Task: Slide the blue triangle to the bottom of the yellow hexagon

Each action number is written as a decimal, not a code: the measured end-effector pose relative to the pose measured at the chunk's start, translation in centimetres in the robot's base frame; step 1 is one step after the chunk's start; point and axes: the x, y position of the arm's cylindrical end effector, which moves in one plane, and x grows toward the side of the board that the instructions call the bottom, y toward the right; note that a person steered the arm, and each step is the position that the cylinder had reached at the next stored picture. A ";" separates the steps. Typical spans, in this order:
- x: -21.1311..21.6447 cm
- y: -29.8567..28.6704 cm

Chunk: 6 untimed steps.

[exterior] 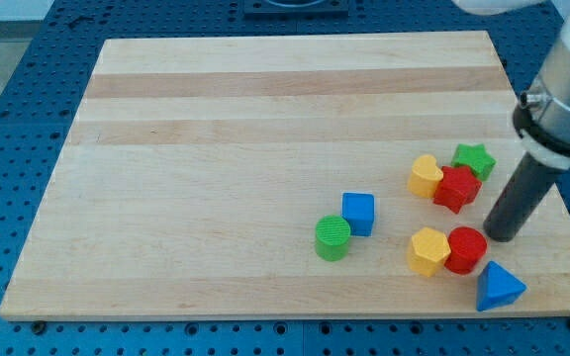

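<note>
The blue triangle (499, 288) lies near the board's bottom right corner. The yellow hexagon (428, 250) sits to its upper left, touching a red cylinder (465, 249) on its right side. My tip (501, 237) rests on the board just right of the red cylinder and above the blue triangle, apart from both. The dark rod rises from it toward the view's upper right.
A yellow heart (426, 175), a red star (457, 188) and a green star (473, 158) cluster above. A blue cube (359, 213) and a green cylinder (332, 237) sit at centre bottom. The wooden board (216, 148) ends close to the triangle.
</note>
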 end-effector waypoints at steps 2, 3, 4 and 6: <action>7.5 5.7; 8.0 5.3; 8.0 3.6; 7.9 -3.5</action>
